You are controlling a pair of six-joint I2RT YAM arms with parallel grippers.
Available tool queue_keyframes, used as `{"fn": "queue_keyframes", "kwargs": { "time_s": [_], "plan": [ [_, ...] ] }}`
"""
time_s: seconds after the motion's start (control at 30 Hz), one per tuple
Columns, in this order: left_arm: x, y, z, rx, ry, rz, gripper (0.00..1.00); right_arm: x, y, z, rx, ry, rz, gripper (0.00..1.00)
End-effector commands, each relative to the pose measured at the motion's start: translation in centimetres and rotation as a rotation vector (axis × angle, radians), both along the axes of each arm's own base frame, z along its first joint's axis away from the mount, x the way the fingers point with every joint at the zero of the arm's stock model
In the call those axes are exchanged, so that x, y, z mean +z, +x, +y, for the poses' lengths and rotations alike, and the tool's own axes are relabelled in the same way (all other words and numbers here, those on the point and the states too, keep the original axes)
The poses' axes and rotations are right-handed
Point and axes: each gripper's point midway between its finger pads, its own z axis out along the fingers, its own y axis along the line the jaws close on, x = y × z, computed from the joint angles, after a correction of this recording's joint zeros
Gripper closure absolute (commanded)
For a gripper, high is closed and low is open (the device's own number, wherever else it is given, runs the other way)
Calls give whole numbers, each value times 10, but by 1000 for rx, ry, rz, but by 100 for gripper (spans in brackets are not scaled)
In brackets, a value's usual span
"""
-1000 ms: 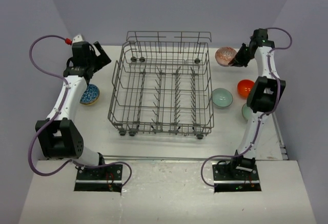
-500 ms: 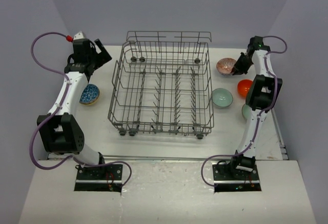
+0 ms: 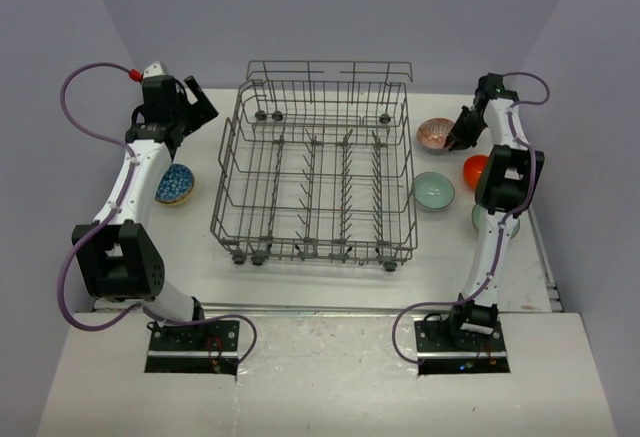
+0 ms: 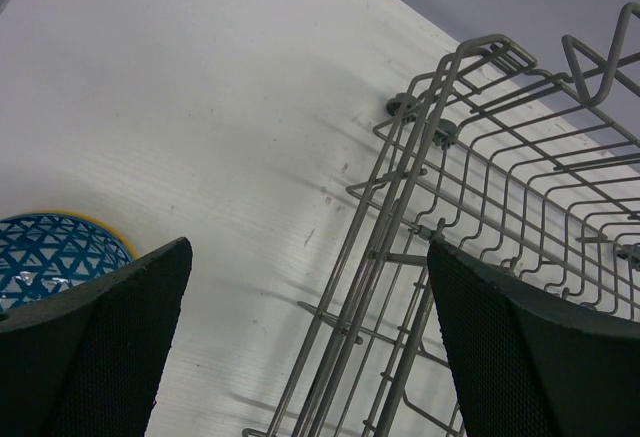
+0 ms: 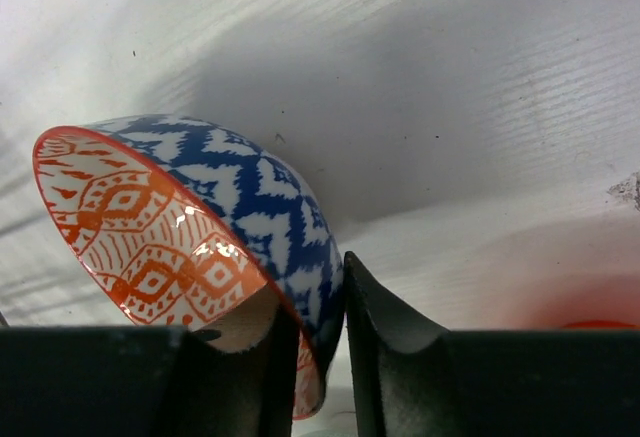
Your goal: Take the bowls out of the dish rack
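The white table [image 3: 300, 287] carries the dish rack [image 3: 315, 172], which stands in the middle, closer to the far edge. Every bowl in view is outside the rack.

The left gripper [image 3: 198, 105] hangs above the far left corner, beside the rack's left wall, its fingers spread wide with nothing between them. The right gripper [image 5: 318, 297] is down by the far right corner, pinching the rim of the patterned bowl [image 5: 190, 237]. That bowl is red-and-white inside and blue-and-white outside, and it tilts with its opening turned sideways.

A mint bowl [image 3: 433, 190] sits just beside the rack's right wall. The orange-red bowl [image 3: 474, 169] lies nearer the right edge, partly behind the right arm. A second mint bowl [image 3: 480, 220] shows only a sliver behind that arm. The blue-patterned bowl [image 3: 175, 184] rests near the left edge, apart from the rack.
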Motion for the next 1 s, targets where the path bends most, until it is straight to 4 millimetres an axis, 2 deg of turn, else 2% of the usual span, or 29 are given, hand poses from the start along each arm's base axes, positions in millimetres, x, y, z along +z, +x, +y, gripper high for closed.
{"fn": "queue_keyframes", "kwargs": {
  "time_s": [0.0, 0.03, 0.33, 0.47, 0.6, 0.73, 0.83, 0.87, 0.9, 0.93, 0.97],
  "plan": [
    [21, 8, -4, -13, -5, -66, 0, 28, 8, -3, 7, -39, -62, 75],
    [21, 8, -3, -11, -8, -67, 0, 29, 8, -2, 7, -35, -65, 70],
    [17, 5, -4, -12, -10, -61, 0, 41, 3, -1, 9, -46, -81, 54],
    [13, 3, -4, -11, -8, -50, 0, 52, 5, -1, 5, -50, -101, 52],
    [15, 2, -2, -10, -1, -54, 0, 73, 5, -6, -6, -87, -138, 50],
    [27, 3, -1, -20, 20, -74, 0, 112, 6, -6, -5, -101, -219, 48],
    [41, 2, -2, -31, 26, -101, 0, 163, -2, -3, -8, -125, -308, 47],
    [47, 0, -4, -39, 22, -115, 0, 174, -6, -3, -8, -139, -326, 46],
    [48, -2, -5, -40, 15, -117, 0, 181, -11, -1, -3, -150, -333, 45],
    [54, -6, -7, -48, 8, -134, 0, 207, -20, 0, -5, -169, -381, 41],
    [55, -9, -9, -52, -1, -137, 0, 208, -28, 4, 3, -168, -377, 34]
  ]
}}
